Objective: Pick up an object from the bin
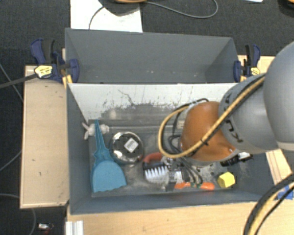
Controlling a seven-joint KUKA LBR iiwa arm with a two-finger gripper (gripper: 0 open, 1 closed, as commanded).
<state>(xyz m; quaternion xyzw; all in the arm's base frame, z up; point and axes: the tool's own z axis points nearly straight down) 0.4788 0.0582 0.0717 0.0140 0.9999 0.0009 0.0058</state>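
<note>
In the grey metal bin (147, 58) the loose things lie on the flat floor, probably shed there by the sloped walls; far left rests a blue plastic paddle-shaped scoop (107, 173); just beside it, a round clear-lidded tin with a white label (126, 147); next, a white-bristled brush with a red handle (156, 169), the likeliest target, since the jaws hang low just right of it beneath the arm's orange cover (206, 131); whether they are open I cannot tell; a small yellow block (226, 180) lies apart, rightmost.
</note>
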